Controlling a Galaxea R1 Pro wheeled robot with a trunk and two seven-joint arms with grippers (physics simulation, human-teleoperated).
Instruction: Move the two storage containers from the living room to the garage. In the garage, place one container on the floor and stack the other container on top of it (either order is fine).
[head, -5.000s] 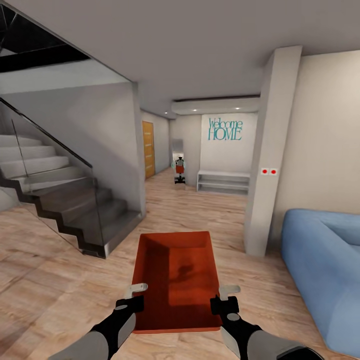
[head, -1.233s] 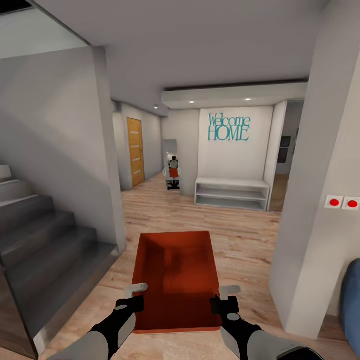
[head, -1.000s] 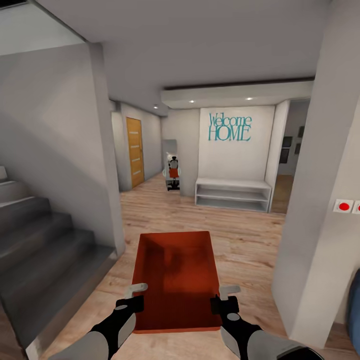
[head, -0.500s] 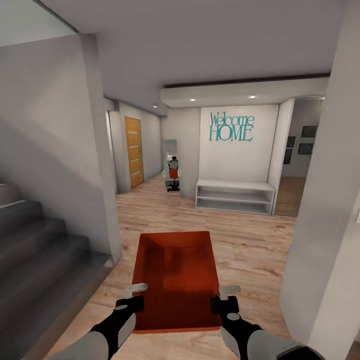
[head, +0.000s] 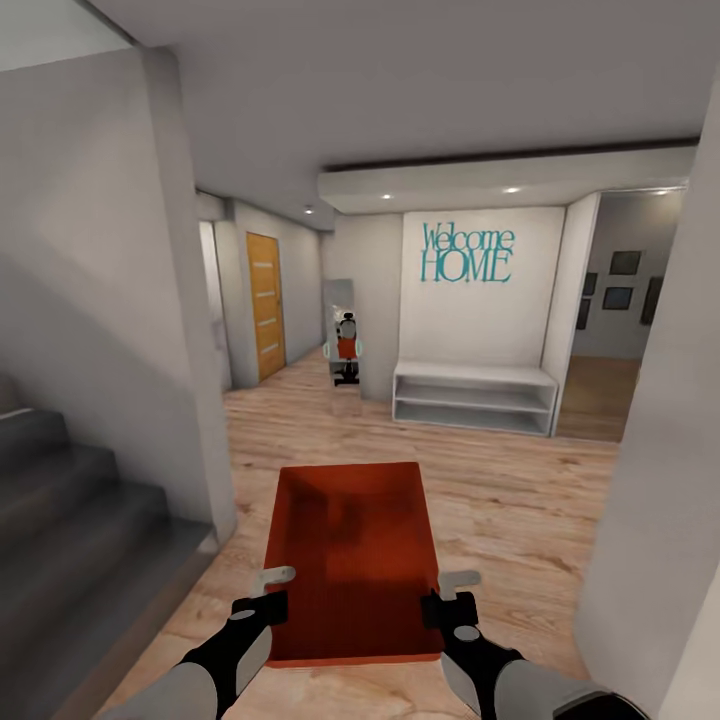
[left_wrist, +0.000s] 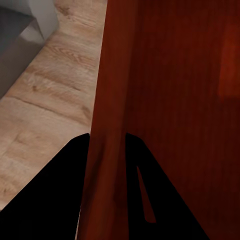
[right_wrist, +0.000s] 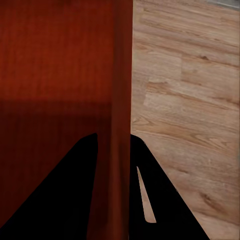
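Head view: both arms carry one orange-red storage container (head: 352, 560) over the wood floor (head: 500, 500), left gripper (head: 268, 592) and right gripper (head: 448, 596) at its side walls. Left wrist view: left gripper pinches the container's wall (left_wrist: 107, 150). Right wrist view: right gripper pinches the opposite wall (right_wrist: 120, 125).

A home's entrance hall; teal "Welcome HOME" lettering (head: 466, 252) hangs on a white wall above a low white shoe bench (head: 474, 396); light wood plank flooring (head: 520, 500) runs through; grey stairs (head: 70, 530) rise at the left; an orange wooden door (head: 265, 305) and framed pictures (head: 624, 277) line side passages.
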